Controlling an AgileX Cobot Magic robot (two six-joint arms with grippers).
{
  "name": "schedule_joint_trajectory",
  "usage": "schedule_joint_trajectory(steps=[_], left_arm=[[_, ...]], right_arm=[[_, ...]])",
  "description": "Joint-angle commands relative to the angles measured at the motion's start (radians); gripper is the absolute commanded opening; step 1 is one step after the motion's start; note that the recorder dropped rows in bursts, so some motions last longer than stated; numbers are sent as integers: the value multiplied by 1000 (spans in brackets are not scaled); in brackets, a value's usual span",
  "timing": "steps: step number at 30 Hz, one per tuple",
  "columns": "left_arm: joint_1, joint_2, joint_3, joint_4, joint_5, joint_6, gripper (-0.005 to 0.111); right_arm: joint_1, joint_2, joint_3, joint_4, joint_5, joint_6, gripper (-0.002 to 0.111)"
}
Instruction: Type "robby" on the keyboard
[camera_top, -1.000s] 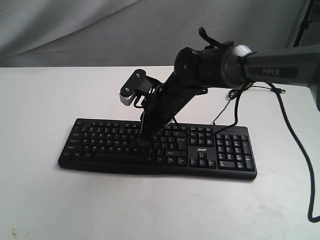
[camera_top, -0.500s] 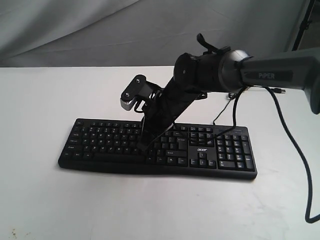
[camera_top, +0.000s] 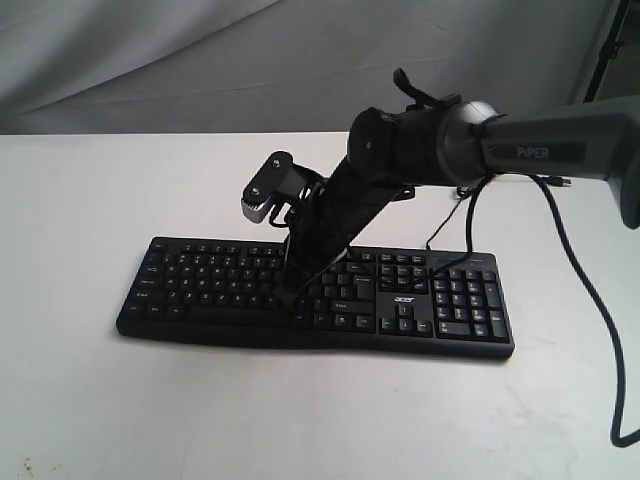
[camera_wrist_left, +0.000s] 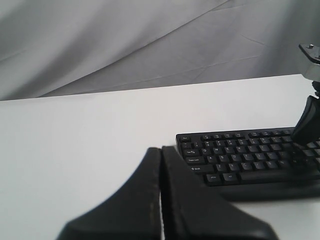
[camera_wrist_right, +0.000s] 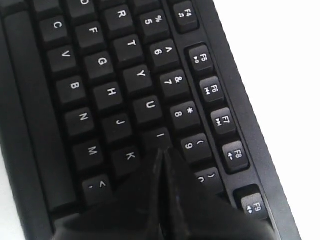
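Right gripper (camera_wrist_right: 161, 152) has its two black fingers pressed together into one blunt wedge w/ nothing between them. Its tip is low over the keyboard (camera_top: 200, 280) at the I/O boundary, and the O key is mostly hidden under it (the wrist view cannot settle whether it touches a cap). Judging by that spot, the "o" of "robby" is prob. the step in hand.

To do it well:
- Centre the tip on O alone, since the wedge widens fast behind its tip and I, K and 9 sit tight around.
- Come straight down, give one short press, then lift clear so no repeat fires.
- B comes next, on the row nearest the space bar, so lift before travelling.

Left gripper (camera_wrist_left: 161, 155) is likewise closed on nothing. It hangs over bare table off the keyboard's Esc end, apart from it.

Keyboard lies flat mid-table, long edge toward the exterior camera. It is matte black plastic w/ low squarish caps, rounded corners and small white legends. A white acer logo (camera_top: 403, 295) sits above the arrow keys, and the number pad is at the right end. Caps look slick-ish, so an angled tip could skid off, esp. at an edge.

Around it are a smooth white table (camera_top: 80, 400), a grey PiPER-marked arm (camera_top: 540, 150) and a wrinkled grey cloth backdrop (camera_top: 150, 60).
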Motion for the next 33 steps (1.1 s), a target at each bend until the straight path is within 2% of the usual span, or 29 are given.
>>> schedule_joint_trajectory(steps=[1,27,33], left_arm=[[-6,-3,4,5,-5,-3,0],[-6,-3,4,5,-5,-3,0],[-6,-3,4,5,-5,-3,0]], right_arm=[[-3,-3,2,-1,-20,-6,0],[-3,40,2,-16,-39,-3,0],[1,-21,-3,-9,-35,-3,0]])
